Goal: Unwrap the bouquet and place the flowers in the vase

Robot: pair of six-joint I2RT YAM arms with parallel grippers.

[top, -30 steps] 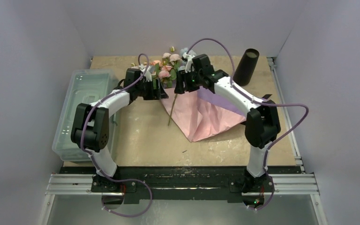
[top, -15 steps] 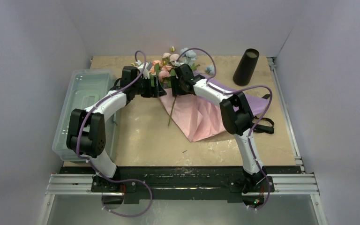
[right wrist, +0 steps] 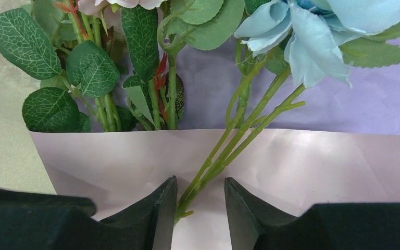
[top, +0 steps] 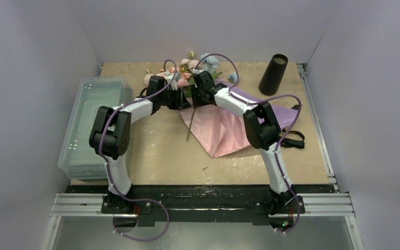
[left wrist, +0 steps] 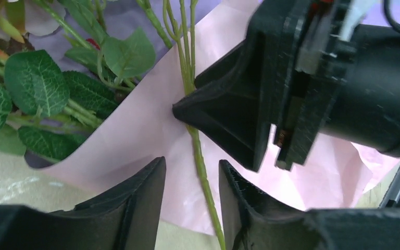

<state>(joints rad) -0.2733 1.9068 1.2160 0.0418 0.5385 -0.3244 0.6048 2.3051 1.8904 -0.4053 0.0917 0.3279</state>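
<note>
The bouquet's flowers (top: 187,70) lie on the opened pink paper (top: 224,127) at the back of the table. My left gripper (top: 182,101) and right gripper (top: 194,100) face each other just below the blooms. In the left wrist view my left gripper (left wrist: 190,172) is open around one green stem (left wrist: 200,166), with gaps on both sides. My right gripper (right wrist: 200,190) is open around a few joined stems (right wrist: 213,164) of a pale blue bloom (right wrist: 312,36); they run close to the left finger. The black vase (top: 273,74) stands upright at the back right.
A clear plastic bin (top: 88,125) sits along the table's left edge. A black ribbon (top: 291,139) lies by the paper's right corner. Leafy stems (left wrist: 31,83) spread behind the grippers. The right gripper's body (left wrist: 291,88) fills the left wrist view close ahead.
The right arm folded inward and its gripper swung down to the stems. The left gripper moved right toward it. Both pairs of jaws have narrowed around the stems.
</note>
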